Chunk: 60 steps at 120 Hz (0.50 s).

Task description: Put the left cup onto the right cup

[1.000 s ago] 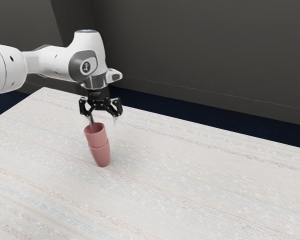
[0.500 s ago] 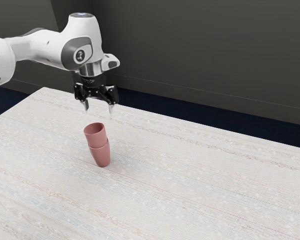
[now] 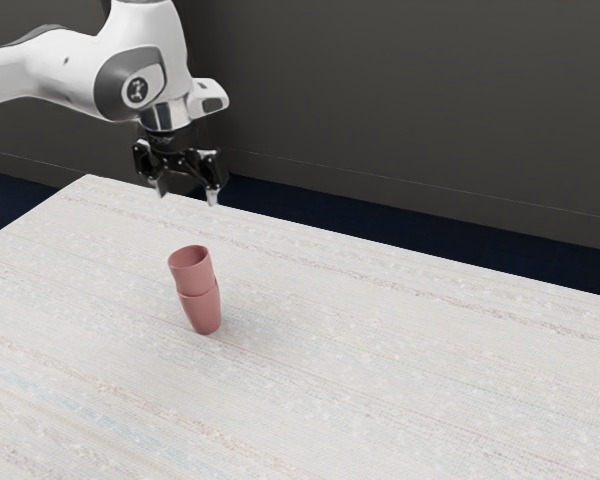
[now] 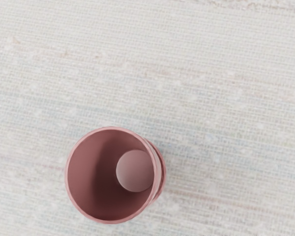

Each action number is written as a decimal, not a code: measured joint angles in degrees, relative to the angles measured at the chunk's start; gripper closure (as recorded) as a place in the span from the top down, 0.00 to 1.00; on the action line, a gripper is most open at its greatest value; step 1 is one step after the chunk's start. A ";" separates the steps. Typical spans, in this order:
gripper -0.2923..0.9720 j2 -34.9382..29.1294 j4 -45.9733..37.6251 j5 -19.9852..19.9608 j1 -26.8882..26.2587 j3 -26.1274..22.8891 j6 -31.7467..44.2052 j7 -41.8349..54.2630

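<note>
Hovering well above the stack with gripper released, fingers spread, gripping nothing. Sitting nested inside the lower cup, upper cup seemingly leaning a little, the lower one standing on the table.

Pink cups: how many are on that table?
2. The upper pink tapered cup sits nested in the lower pink tapered cup, which stands on the pale textured table. None seems hidden.
</note>
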 joint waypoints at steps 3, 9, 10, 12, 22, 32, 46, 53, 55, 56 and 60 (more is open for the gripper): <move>0.77 -0.13 -0.02 0.00 -0.09 0.04 -0.01 0.02; 0.77 -0.58 -0.04 -0.01 -0.51 0.48 -0.17 -0.05; 0.77 -0.67 -0.04 -0.01 -0.57 0.55 -0.24 -0.08; 0.77 -0.82 -0.04 -0.02 -0.68 0.67 -0.36 -0.16; 0.77 -1.69 -0.03 -0.01 -1.18 1.19 -1.17 -0.78; 0.77 -2.53 -0.04 0.00 -1.36 1.33 -2.14 -1.49; 0.77 -4.56 -1.26 0.01 -2.45 2.34 -3.37 -2.56; 0.77 -5.53 -2.02 0.01 -2.73 2.56 -3.78 -3.00; 0.77 -5.74 -2.19 0.01 -2.79 2.59 -3.87 -3.11; 0.77 -5.82 -2.26 0.01 -2.83 2.60 -3.92 -3.17; 0.77 -6.26 -2.58 0.01 -2.95 2.63 -4.08 -3.39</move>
